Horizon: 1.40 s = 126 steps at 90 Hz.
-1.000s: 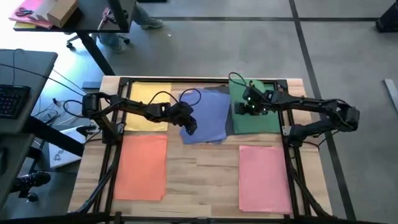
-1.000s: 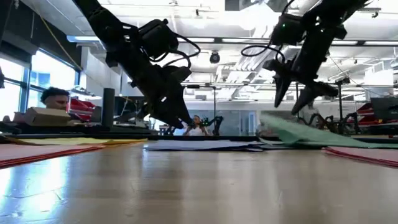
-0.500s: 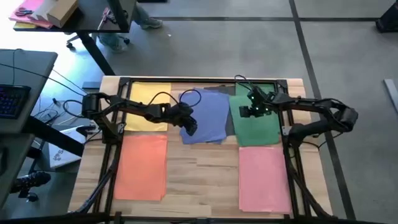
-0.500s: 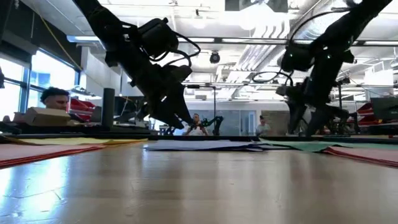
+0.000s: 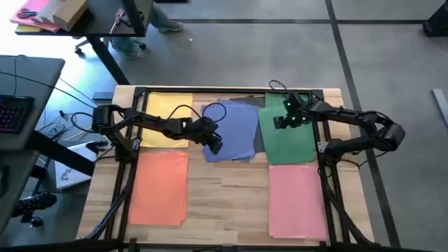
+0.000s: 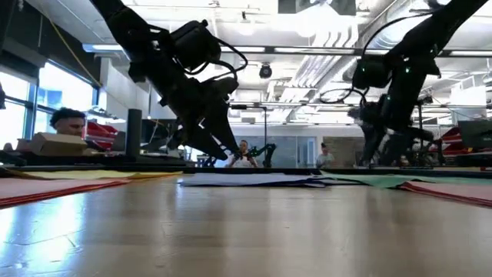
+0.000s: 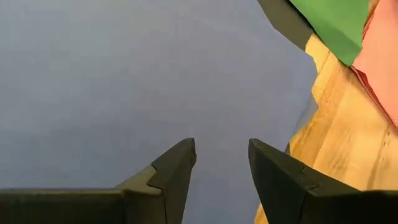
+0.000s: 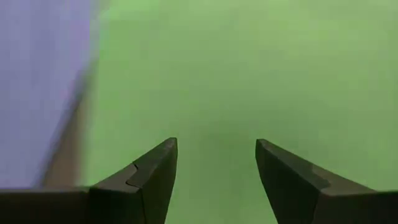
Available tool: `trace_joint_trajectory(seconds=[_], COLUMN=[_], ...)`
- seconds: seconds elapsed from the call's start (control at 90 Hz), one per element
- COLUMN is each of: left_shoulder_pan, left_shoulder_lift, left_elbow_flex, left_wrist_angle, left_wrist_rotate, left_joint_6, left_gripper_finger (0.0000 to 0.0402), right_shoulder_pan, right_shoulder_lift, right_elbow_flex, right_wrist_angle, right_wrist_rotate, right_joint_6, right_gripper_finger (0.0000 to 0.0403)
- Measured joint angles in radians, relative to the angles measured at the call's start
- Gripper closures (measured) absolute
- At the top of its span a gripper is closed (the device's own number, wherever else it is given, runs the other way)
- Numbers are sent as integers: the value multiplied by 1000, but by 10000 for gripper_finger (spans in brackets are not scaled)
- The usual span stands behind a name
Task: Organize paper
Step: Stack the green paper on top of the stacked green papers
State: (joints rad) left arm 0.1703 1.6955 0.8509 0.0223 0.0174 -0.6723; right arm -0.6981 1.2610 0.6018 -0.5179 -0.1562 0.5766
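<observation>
Coloured paper sheets lie spread on the wooden table (image 5: pixel 224 189): a blue sheet (image 5: pixel 234 129) in the upper middle of the high view, tilted and overlapping a dark grey sheet (image 5: pixel 259 142) whose strip shows between it and the green sheet (image 5: pixel 288 140) to its right. A yellow sheet (image 5: pixel 166 112) sits at upper left, an orange sheet (image 5: pixel 159 187) at lower left, a pink sheet (image 5: pixel 297 199) at lower right. The left gripper (image 5: pixel 213 143) hangs over the blue sheet's left edge, fingers (image 7: pixel 174 171) parted and holding nothing. The right gripper (image 5: pixel 280 120) hovers over the green sheet's upper part, fingers (image 8: pixel 155 168) likewise spread, empty. In the low view a person (image 6: pixel 68 121) sits at far left
</observation>
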Motion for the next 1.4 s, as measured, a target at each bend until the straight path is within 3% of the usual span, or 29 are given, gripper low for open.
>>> trace_joint_trajectory(seconds=[0.089, 0.167, 0.389, 0.522, 0.656, 0.822, 1.044, 1.256, 1.4], left_shoulder_pan=[-8, -15, -22, -22, -18, -13, -14, -14, -14], left_shoulder_lift=[0, 0, 0, 0, 0, 0, 0, 0, 0], left_elbow_flex=[0, 0, 0, 0, 0, 0, 0, 0, 0], left_wrist_angle=[-1, -1, -2, -2, 1, 1, 2, 2, 2], left_wrist_rotate=[-3, -3, -24, -70, -83, -86, -104, -106, -104], left_joint_6=[-8, -7, -7, -4, 24, 46, 55, 65, 67], left_gripper_finger=[257, 257, 257, 257, 257, 257, 257, 257, 257], right_shoulder_pan=[66, 138, 334, 408, 439, 468, 531, 499, 458], right_shoulder_lift=[0, 0, 0, 3, 3, 4, 91, 153, 126], right_elbow_flex=[-1, -9, -10, -11, -11, -11, -11, -10, -9], right_wrist_angle=[-39, -71, -89, -95, -112, -120, -130, -115, -169], right_wrist_rotate=[-162, -212, -157, -90, -43, -63, -49, -40, 30], right_joint_6=[-11, 23, 347, 455, 526, 556, 569, 590, 567], right_gripper_finger=[201, 201, 201, 201, 201, 201, 201, 201, 201])
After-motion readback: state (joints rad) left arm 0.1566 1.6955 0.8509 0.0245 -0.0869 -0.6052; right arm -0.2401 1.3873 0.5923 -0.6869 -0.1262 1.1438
